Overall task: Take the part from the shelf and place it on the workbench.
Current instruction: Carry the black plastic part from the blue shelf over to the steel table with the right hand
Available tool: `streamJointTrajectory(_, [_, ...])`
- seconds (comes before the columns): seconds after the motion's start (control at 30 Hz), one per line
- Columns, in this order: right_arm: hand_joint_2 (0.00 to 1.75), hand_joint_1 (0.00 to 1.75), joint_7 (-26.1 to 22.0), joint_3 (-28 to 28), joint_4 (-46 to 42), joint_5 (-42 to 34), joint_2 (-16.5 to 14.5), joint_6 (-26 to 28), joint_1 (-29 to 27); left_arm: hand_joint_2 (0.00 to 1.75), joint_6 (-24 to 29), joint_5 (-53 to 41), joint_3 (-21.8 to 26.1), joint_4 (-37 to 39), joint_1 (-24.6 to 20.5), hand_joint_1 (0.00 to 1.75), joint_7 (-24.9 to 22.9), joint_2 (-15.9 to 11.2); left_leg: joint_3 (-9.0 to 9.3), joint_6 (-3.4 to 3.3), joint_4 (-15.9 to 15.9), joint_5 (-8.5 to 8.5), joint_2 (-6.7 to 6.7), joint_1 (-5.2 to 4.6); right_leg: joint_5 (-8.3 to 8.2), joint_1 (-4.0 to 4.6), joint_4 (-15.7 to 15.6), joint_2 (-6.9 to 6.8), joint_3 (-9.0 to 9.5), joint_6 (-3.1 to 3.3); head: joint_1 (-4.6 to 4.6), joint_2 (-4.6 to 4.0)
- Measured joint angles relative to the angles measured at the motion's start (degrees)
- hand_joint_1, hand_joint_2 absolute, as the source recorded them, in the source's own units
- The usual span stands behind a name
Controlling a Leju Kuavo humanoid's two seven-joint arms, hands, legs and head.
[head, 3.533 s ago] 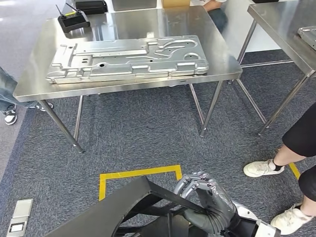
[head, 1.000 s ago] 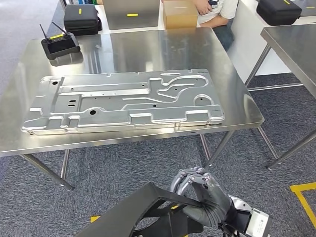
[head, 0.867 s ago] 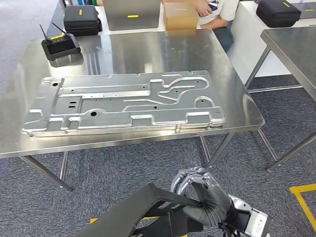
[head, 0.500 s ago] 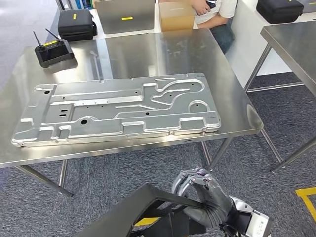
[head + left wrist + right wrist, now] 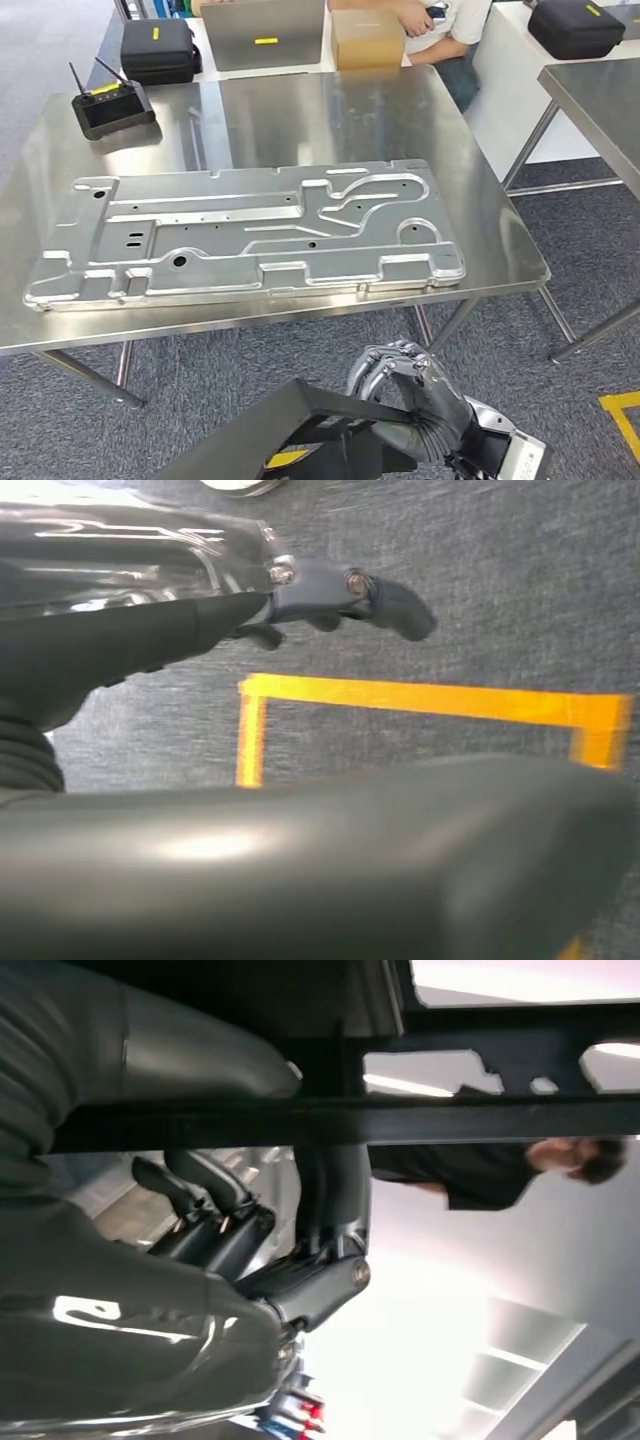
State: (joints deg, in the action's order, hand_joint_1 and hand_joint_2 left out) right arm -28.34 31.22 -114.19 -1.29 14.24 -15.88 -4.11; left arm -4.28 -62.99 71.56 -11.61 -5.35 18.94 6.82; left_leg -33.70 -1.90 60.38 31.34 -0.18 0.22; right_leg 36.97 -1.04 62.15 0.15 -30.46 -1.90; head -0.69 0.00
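Note:
A black frame-like part (image 5: 256, 440) sits low in the head view, in front of my body. My right hand (image 5: 411, 405) grips its thin right-hand bar, fingers curled over the top. In the right wrist view the same black bar (image 5: 377, 1120) crosses the hand and the dark fingers (image 5: 332, 1200) wrap around it. The left wrist view has my left hand (image 5: 226, 615) with its fingers stretched out beside its own smooth dark thumb (image 5: 317, 860); whether it holds the part is unclear. The steel workbench (image 5: 498, 230) stands just ahead.
A large stamped silver panel (image 5: 241, 240) covers most of the workbench. A remote controller (image 5: 113, 103), black case (image 5: 158, 48) and cardboard box (image 5: 367, 38) lie behind it, near a seated person (image 5: 445, 20). A second steel table (image 5: 604, 90) stands right; yellow tape (image 5: 623, 420) marks the carpet.
The whole view has shifted: the workbench is closer and larger, and the person's shoes on the right are gone. My right hand keeps its grip on the black part.

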Motion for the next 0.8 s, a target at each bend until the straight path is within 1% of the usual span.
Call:
streamJointTrajectory(0.03, [1.75,1.75,-0.01,-0.24,-0.07,0.0,0.14,0.02,0.07,1.75,0.0,0.0,0.0,0.0,0.02,0.0,0.04,0.03,0.63,-0.09,-0.39,0.13,0.02,0.17,1.22,-0.02,2.92,0.0,-1.47,-0.12,0.02,0.0])
streamJointTrajectory(0.07, [1.75,1.75,-0.02,-0.46,-0.1,0.0,0.29,0.04,0.13,1.75,0.0,0.0,0.0,0.0,0.02,0.0,0.07,0.05,1.14,-0.18,-0.55,0.41,0.02,0.23,2.52,0.0,6.72,0.01,-3.68,-0.27,0.03,0.0])
streamJointTrajectory(0.1, [1.75,1.75,-0.01,-0.67,-0.1,0.0,0.47,0.04,0.13,1.75,0.0,0.0,0.0,0.0,0.02,0.0,0.07,0.08,1.59,-0.22,-0.57,0.75,0.02,0.25,3.42,-0.01,10.33,0.01,-6.04,-0.42,0.03,0.0])
streamJointTrajectory(0.13, [1.75,1.75,-0.01,-0.83,-0.1,0.0,0.63,0.04,0.11,1.75,0.0,0.0,0.0,0.0,0.03,0.0,0.08,0.1,2.07,-0.22,-0.57,1.15,0.02,0.26,3.38,-0.02,12.69,0.01,-7.9,-0.55,0.03,0.0])
streamJointTrajectory(0.17, [1.75,1.75,-0.01,-0.93,-0.11,0.0,0.79,0.03,0.1,1.75,0.0,0.0,0.0,0.0,0.04,0.0,0.08,0.12,2.66,-0.18,-0.57,1.57,0.0,0.27,2.1,-0.02,12.99,0.01,-8.82,-0.65,0.03,0.0])
streamJointTrajectory(0.2, [1.75,1.75,-0.01,-1.03,-0.13,0.0,0.91,0.03,0.11,1.75,0.0,0.0,0.0,0.0,0.04,0.0,0.08,0.13,3.36,-0.11,-0.57,2.04,-0.03,0.31,-0.33,-0.02,10.98,-0.01,-8.63,-0.7,0.03,0.0])
streamJointTrajectory(0.23, [1.75,1.75,-0.01,-1.13,-0.15,0.0,1.01,0.02,0.13,1.75,0.0,0.0,0.0,0.0,0.03,0.0,0.08,0.14,4.15,0.03,-0.57,2.6,-0.04,0.35,-3.18,-0.01,7.45,-0.04,-7.67,-0.69,0.03,0.0])
streamJointTrajectory(0.27, [1.75,1.75,0.01,-1.24,-0.14,0.0,1.1,-0.01,0.14,1.75,0.0,0.0,0.0,0.01,0.0,0.0,0.08,0.15,4.78,0.27,-0.57,3.13,-0.07,0.31,-5.35,0.08,4.3,-0.07,-6.61,-0.58,0.03,0.0])
streamJointTrajectory(0.3, [1.75,1.75,0.03,-1.35,-0.19,0.01,1.16,-0.02,0.17,1.75,0.0,0.0,0.0,0.01,-0.08,0.0,0.08,0.17,5.15,0.58,-0.55,3.57,-0.1,0.27,-6.49,0.2,1.64,-0.1,-5.6,-0.37,0.03,0.0])
streamJointTrajectory(0.33, [1.75,1.75,0.05,-1.47,-0.23,0.01,1.22,-0.05,0.18,1.75,0.0,0.0,0.0,0.01,-0.17,0.0,0.09,0.19,5.25,0.88,-0.57,3.87,-0.1,0.22,-6.58,0.34,0.25,-0.1,-5.09,-0.03,0.04,0.0])
streamJointTrajectory(0.37, [1.75,1.75,0.08,-1.59,-0.27,0.02,1.26,-0.09,0.16,1.75,0.0,0.0,-0.01,0.01,-0.26,0.0,0.1,0.22,5.19,1.13,-0.68,4.0,-0.08,0.18,-6.06,0.49,-0.04,-0.06,-4.95,0.34,0.05,0.0])
streamJointTrajectory(0.43, [1.75,1.75,0.1,-1.76,-0.44,0.04,1.31,-0.16,0.12,1.75,0.0,0.0,-0.02,0.0,-0.45,0.0,0.13,0.33,5.4,1.56,-0.93,4.32,-0.02,0.19,-5.45,0.37,-0.78,0.01,-4.56,1.04,0.07,0.0])
streamJointTrajectory(0.47, [1.75,1.75,0.11,-1.8,-0.54,0.04,1.32,-0.19,0.13,1.75,-0.01,0.0,-0.04,0.0,-0.56,0.0,0.15,0.4,5.4,1.82,-0.47,4.7,0.0,0.19,-5.26,0.21,-1.03,-0.03,-4.18,1.38,0.03,0.0])
streamJointTrajectory(0.5, [1.75,1.75,0.11,-1.8,-0.65,0.05,1.32,-0.21,0.18,1.75,-0.01,0.0,-0.05,0.0,-0.67,0.0,0.16,0.45,4.81,2.12,1.02,5.46,0.0,0.21,-5.06,0.03,-1.28,-0.14,-3.73,1.71,0.01,0.0])
streamJointTrajectory(0.53, [1.75,1.75,0.13,-1.8,-0.73,0.07,1.32,-0.22,0.21,1.75,-0.02,0.0,-0.06,0.01,-0.74,0.0,0.17,0.49,3.43,2.4,3.73,6.61,0.0,0.27,-4.8,-0.09,-1.43,-0.27,-3.29,1.99,-0.02,0.0])
streamJointTrajectory(0.57, [1.75,1.75,0.17,-1.8,-0.77,0.1,1.33,-0.22,0.22,1.75,-0.02,0.0,-0.06,0.01,-0.78,0.0,0.17,0.52,1.24,2.65,7.52,7.94,0.0,0.34,-4.48,-0.11,-1.48,-0.36,-2.93,2.23,-0.07,0.0])
streamJointTrajectory(0.6, [1.75,1.75,0.25,-1.8,-0.78,0.14,1.34,-0.22,0.18,1.75,-0.02,0.0,-0.05,0.01,-0.72,0.0,0.17,0.52,-1.33,2.84,11.52,9.06,-0.01,0.4,-4.16,-0.1,-1.48,-0.39,-2.59,2.34,-0.07,0.0])
streamJointTrajectory(0.63, [1.75,1.75,0.38,-1.8,-0.78,0.18,1.35,-0.22,0.13,1.75,-0.02,0.0,-0.05,0.01,-0.63,0.0,0.16,0.54,-3.54,2.94,14.48,9.33,-0.01,0.43,-3.8,-0.1,-1.48,-0.34,-2.16,2.38,-0.08,0.0])
streamJointTrajectory(0.67, [1.75,1.75,0.52,-1.8,-0.78,0.21,1.36,-0.22,0.1,1.75,-0.02,0.0,-0.04,0.0,-0.52,0.0,0.16,0.55,-4.94,2.92,15.58,8.39,-0.01,0.43,-3.4,-0.09,-1.48,-0.25,-1.62,2.37,-0.08,0.0])
streamJointTrajectory(0.7, [1.75,1.75,0.66,-1.8,-0.78,0.25,1.37,-0.22,0.1,1.75,-0.02,0.0,-0.04,0.0,-0.44,0.0,0.17,0.57,-5.28,2.78,14.41,6.23,-0.01,0.41,-2.95,-0.08,-1.48,-0.15,-0.96,2.31,-0.08,0.0])
streamJointTrajectory(0.73, [1.75,1.75,0.74,-1.81,-0.8,0.31,1.37,-0.22,0.12,1.75,-0.02,0.0,-0.04,0.0,-0.42,0.0,0.18,0.58,-4.67,2.5,11.33,3.23,-0.01,0.35,-2.46,-0.06,-1.49,-0.06,-0.2,2.23,-0.08,0.0])
streamJointTrajectory(0.77, [1.75,1.75,0.79,-1.81,-0.83,0.38,1.37,-0.22,0.11,1.75,-0.03,0.0,-0.04,0.0,-0.42,0.0,0.2,0.58,-3.78,2.09,8.28,0.75,-0.01,0.23,-1.97,-0.09,-1.6,-0.02,0.46,2.09,-0.07,0.0])
streamJointTrajectory(0.8, [1.75,1.75,0.83,-1.81,-0.86,0.47,1.37,-0.24,0.18,1.75,-0.03,0.01,-0.05,0.0,-0.41,0.0,0.22,0.59,-2.95,1.63,5.72,-1.09,-0.01,0.02,-1.57,-0.08,-1.65,0.07,0.97,1.85,-0.06,0.0])
